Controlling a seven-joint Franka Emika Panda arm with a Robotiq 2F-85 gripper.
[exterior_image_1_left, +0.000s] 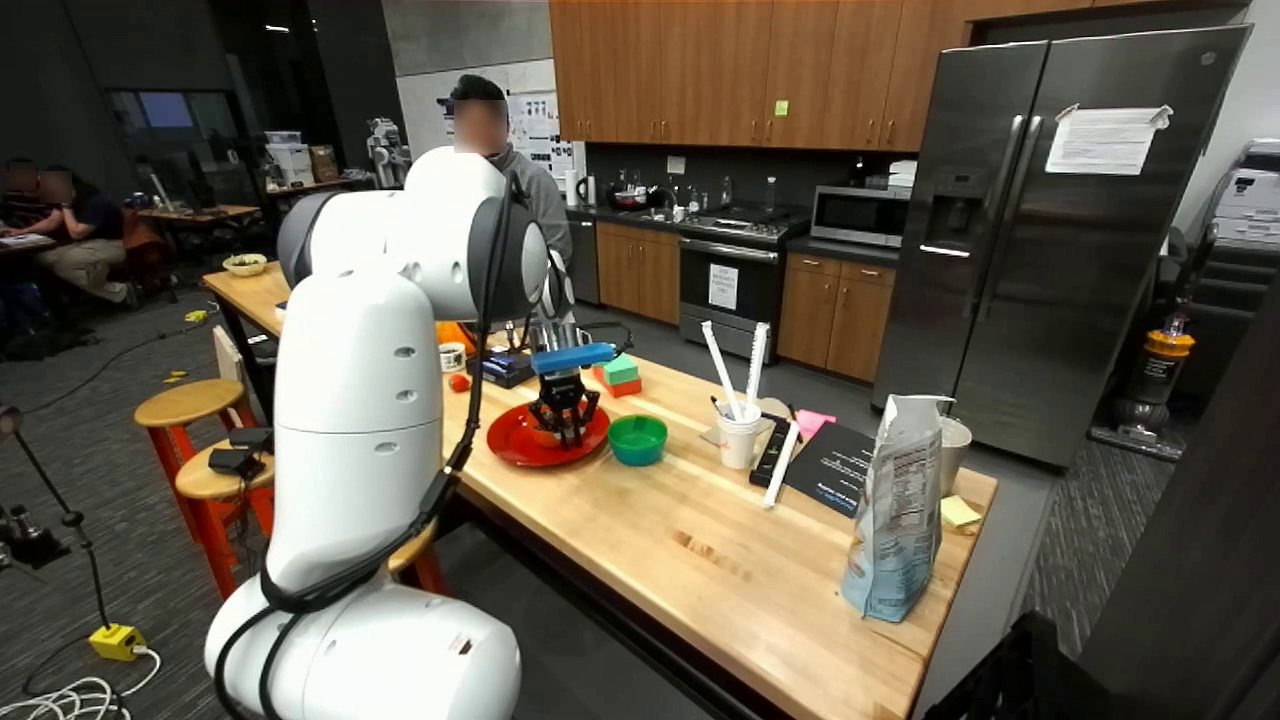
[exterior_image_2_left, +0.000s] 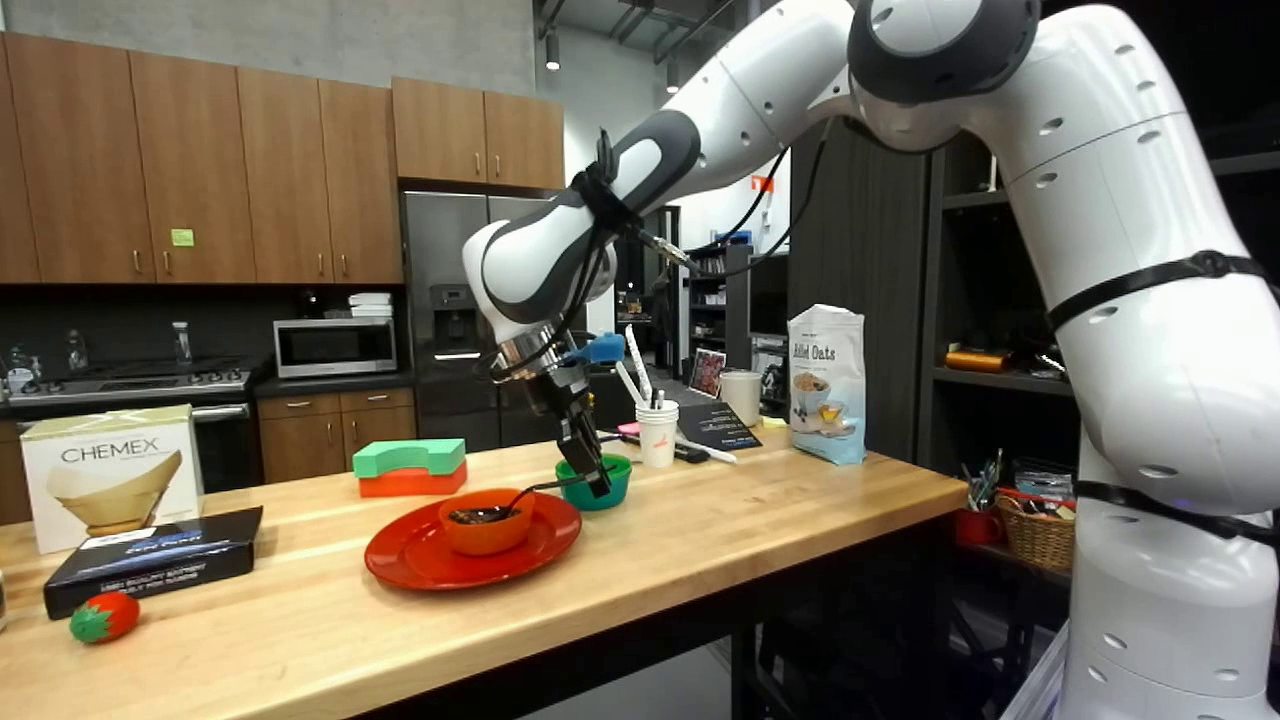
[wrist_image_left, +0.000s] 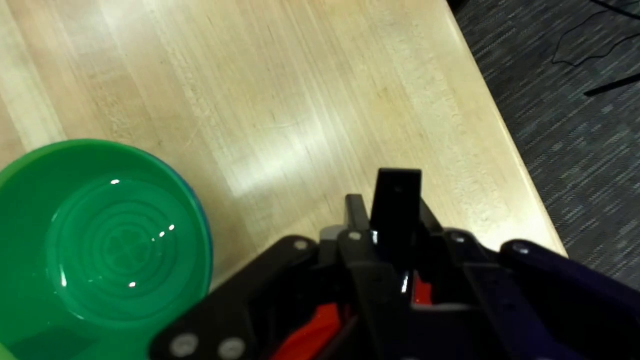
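Here, the gripper (exterior_image_2_left: 596, 482), almost closed, is pinching the spoon (exterior_image_2_left: 547, 485) by its handle; the spoon is leaning into the orange bowl (exterior_image_2_left: 490, 539), which is standing on the plate (exterior_image_2_left: 412, 553).

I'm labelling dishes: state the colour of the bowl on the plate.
The bowl is orange, clearest in an exterior view.

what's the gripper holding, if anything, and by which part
A dark spoon-like utensil, gripped near its handle's end; the other end is in the orange bowl.
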